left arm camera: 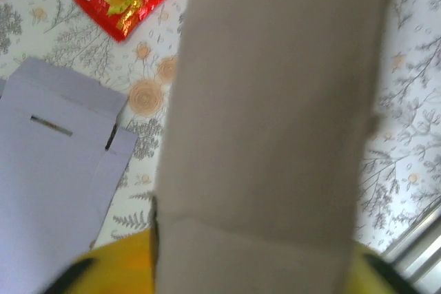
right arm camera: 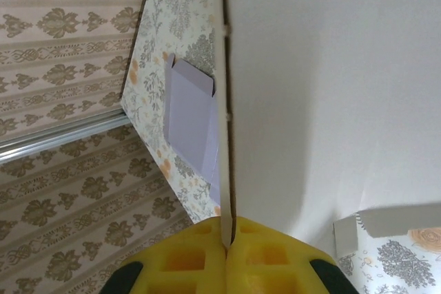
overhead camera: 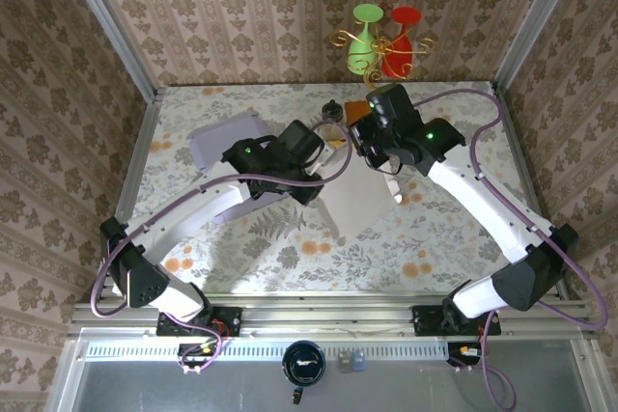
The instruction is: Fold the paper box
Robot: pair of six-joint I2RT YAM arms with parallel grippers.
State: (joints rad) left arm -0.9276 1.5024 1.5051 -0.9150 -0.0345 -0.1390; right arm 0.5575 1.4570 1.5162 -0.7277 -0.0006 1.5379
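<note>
Paper box [right arm camera: 331,101] edge between right fingers [right arm camera: 186,261]; its panel over left fingers [left arm camera: 124,261].

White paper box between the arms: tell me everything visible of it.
The white paper box is an unassembled blank of thin, plain pale card; a crease crosses one panel in the left wrist view. It is held mid-table between the arms, its gripped end raised above the table. The right gripper is shut on its edge, yellow pads pinching it. The left gripper sits close against it; whether it grips is unclear.
</note>
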